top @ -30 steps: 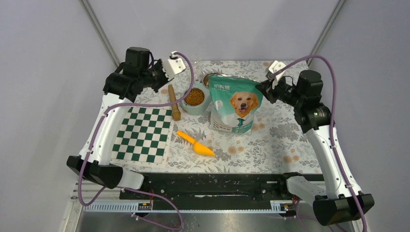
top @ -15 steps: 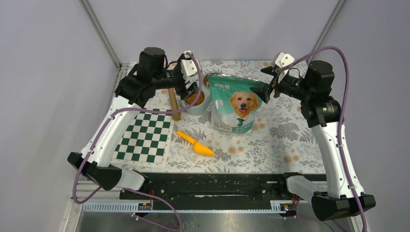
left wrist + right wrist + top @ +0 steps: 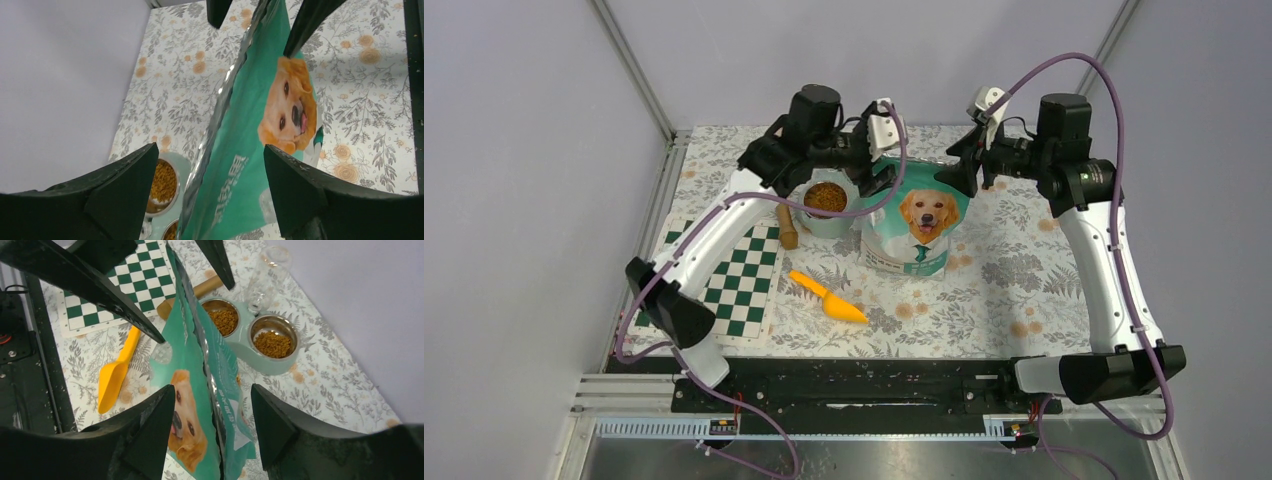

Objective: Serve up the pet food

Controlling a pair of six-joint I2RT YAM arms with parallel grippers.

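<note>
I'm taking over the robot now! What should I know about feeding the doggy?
Left gripper: open, astride the dog food bag's top edge, not gripping.
Right gripper: open, astride the same edge from the other end.
Pet food: in both bowls of the teal feeder beside the upright bag.
Orange scoop: lying free in front of the bag.
Done: both bowls hold kibble.
To do: probably just handling the bag; whether it is sealed, I cannot tell.

The left hand (image 3: 879, 172) and right hand (image 3: 955, 176), shut a few seconds ago, now gape wide and sit astride the top edge of the dog-food bag (image 3: 914, 228)
</note>
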